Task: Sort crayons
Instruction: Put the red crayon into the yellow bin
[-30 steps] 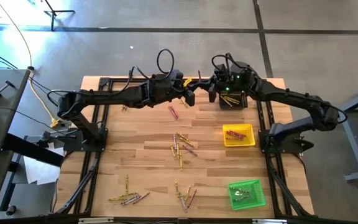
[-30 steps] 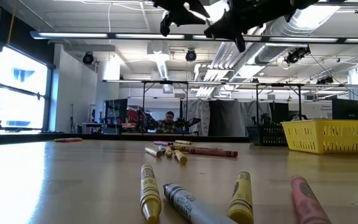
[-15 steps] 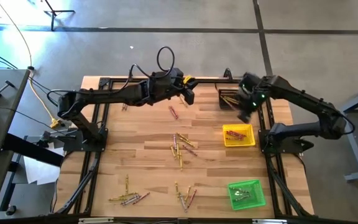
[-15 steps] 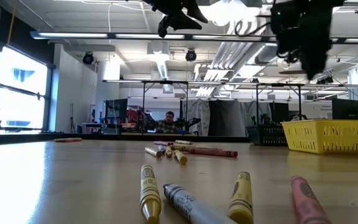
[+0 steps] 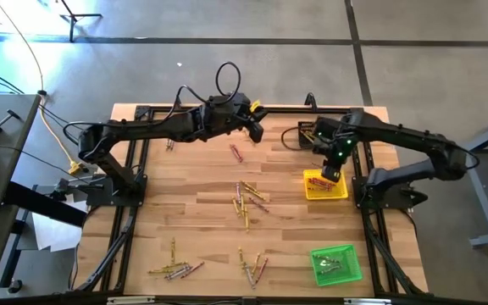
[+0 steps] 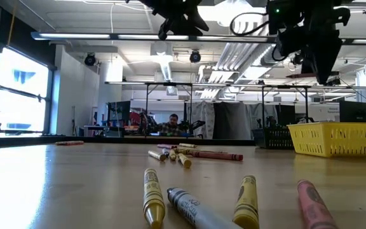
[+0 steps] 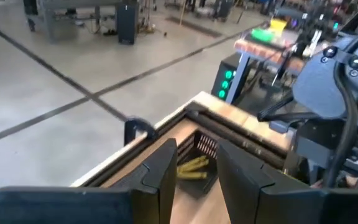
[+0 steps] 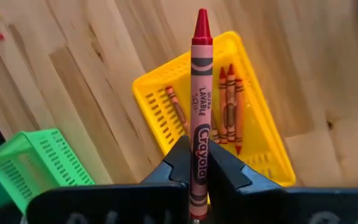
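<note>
Yellow crayons (image 7: 192,168) in black tray (image 7: 205,147)

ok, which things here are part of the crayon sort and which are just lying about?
In the job:
- red crayon clamped in the right gripper, above the yellow tray
- loose crayons on the table
- black tray, green tray
- left gripper, open

Lying about:
- cables
- room furniture

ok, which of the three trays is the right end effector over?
The yellow tray. The right end effector, shut on a red crayon, is above it. The black tray sits farther back; the green tray is at the near edge.
</note>
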